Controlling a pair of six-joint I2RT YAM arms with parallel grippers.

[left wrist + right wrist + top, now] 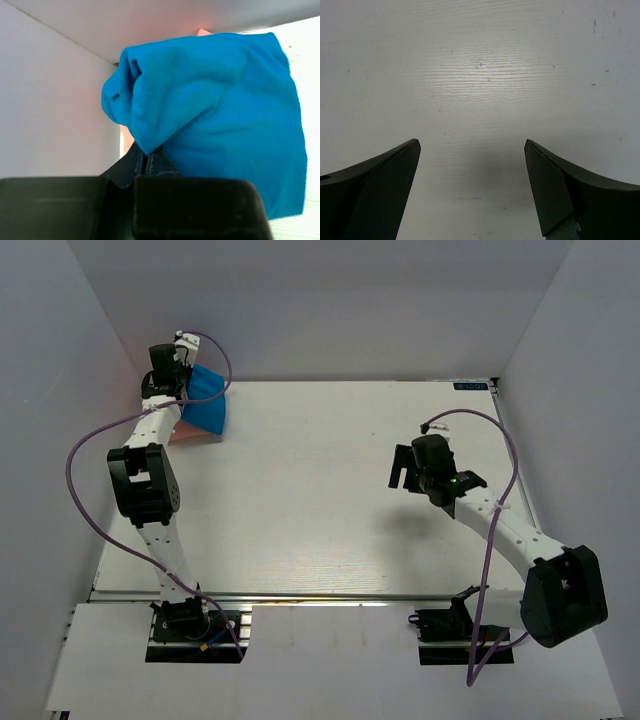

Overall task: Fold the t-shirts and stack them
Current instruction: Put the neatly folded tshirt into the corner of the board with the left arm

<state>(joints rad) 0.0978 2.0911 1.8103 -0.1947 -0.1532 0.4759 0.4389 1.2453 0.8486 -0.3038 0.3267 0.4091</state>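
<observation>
The bright blue t-shirt (207, 400) is a folded bundle at the table's far left corner, and it fills the left wrist view (220, 115). My left gripper (178, 368) is shut on a corner of it, the jaws pinched together under the cloth (145, 157). The salmon pink t-shirt (197, 437) shows only as a thin edge under the blue one, and as a sliver in the left wrist view (126, 137). My right gripper (405, 475) is open and empty over bare table at the right, its jaws wide apart (472, 145).
White walls enclose the table on the left, back and right; the left wall (50, 110) stands close beside the blue shirt. The white table (330, 490) stretches between the two arms. Purple cables loop off both arms.
</observation>
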